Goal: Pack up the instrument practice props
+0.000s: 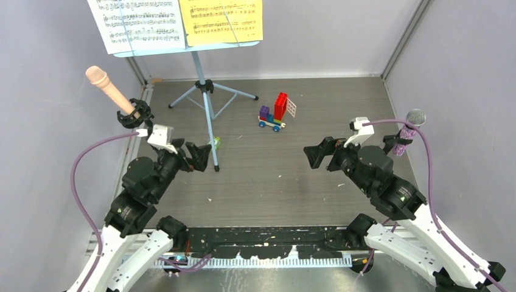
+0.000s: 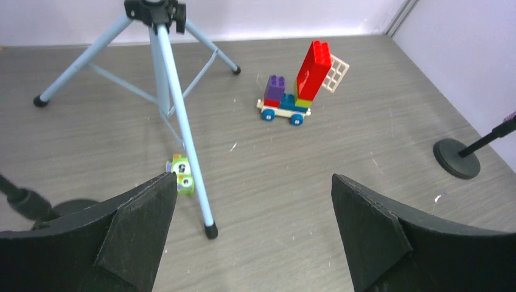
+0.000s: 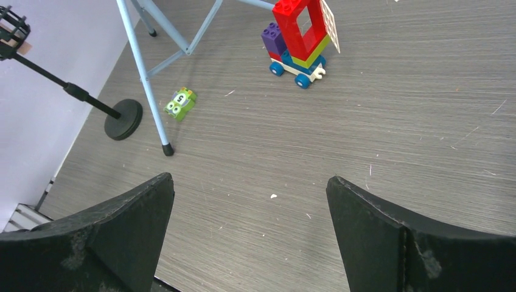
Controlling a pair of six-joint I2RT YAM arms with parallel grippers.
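One microphone; one dildo; two sheets (image 1: pixel 143 24); one rack (image 1: pixel 204 86)

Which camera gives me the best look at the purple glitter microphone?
Top external: the purple glitter microphone shows clearly, standing at far right. Left wrist catches only its black round-based holder, base and rod, at the frame edge. Right wrist misses it.

In the top view the music rack (image 1: pixel 203 85) stands on the bench (image 1: pixel 274 176) at upper left, with the left score sheet (image 1: pixel 143 24) and right score sheet (image 1: pixel 222 21) side by side on it at the top edge. The toy brick car (image 1: pixel 277 112) sits right of its legs, and the small block (image 1: pixel 215 143) lies just beside the nearest leg. The dildo leans in the left holder (image 1: pixel 135 114) at the left edge, and the microphone (image 1: pixel 411 131) stands in the right holder (image 2: pixel 456 158) at the right edge.
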